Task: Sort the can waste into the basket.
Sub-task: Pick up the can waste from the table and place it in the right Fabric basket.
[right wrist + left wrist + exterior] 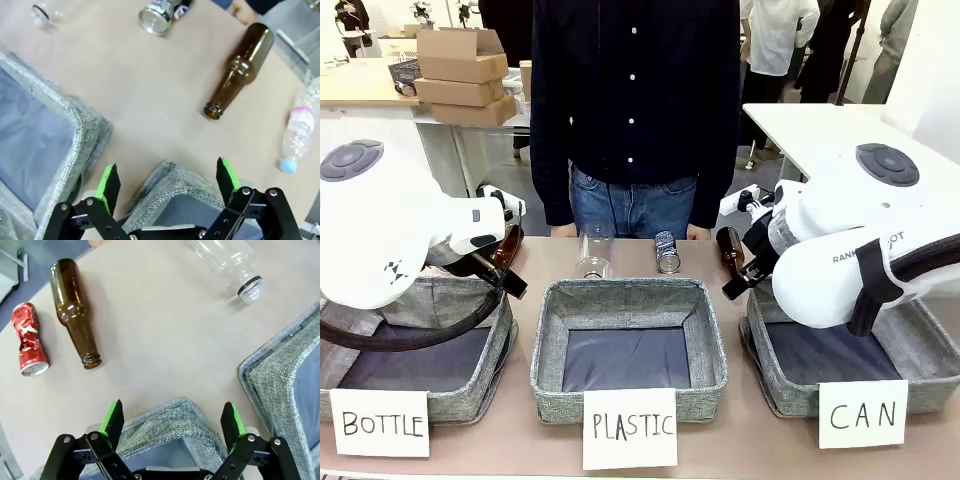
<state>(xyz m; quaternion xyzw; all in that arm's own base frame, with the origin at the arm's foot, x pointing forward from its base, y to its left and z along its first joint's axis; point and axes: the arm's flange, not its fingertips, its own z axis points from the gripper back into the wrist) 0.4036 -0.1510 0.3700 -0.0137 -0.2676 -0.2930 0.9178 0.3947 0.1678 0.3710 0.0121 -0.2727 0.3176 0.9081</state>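
A crushed red can (29,340) lies on the table, far left in the left wrist view. Near the person, a silver-and-black can (667,252) lies on its side, and it appears again as the silver-and-black can (160,15) at the top of the right wrist view. The grey basket (775,385) with the CAN card (862,413) stands at the front right. My right gripper (167,170) hangs open and empty over the basket's far corner (150,192). Above a corner of the BOTTLE bin (165,422), my left gripper (172,410) is open with nothing between its fingers.
Brown bottles (77,312) (240,70) lie beside each can. A clear bottle (225,262) lies mid-table, and a blue-capped plastic bottle (295,137) lies at the right. The PLASTIC bin (628,310) stands in the middle. A person stands at the far edge.
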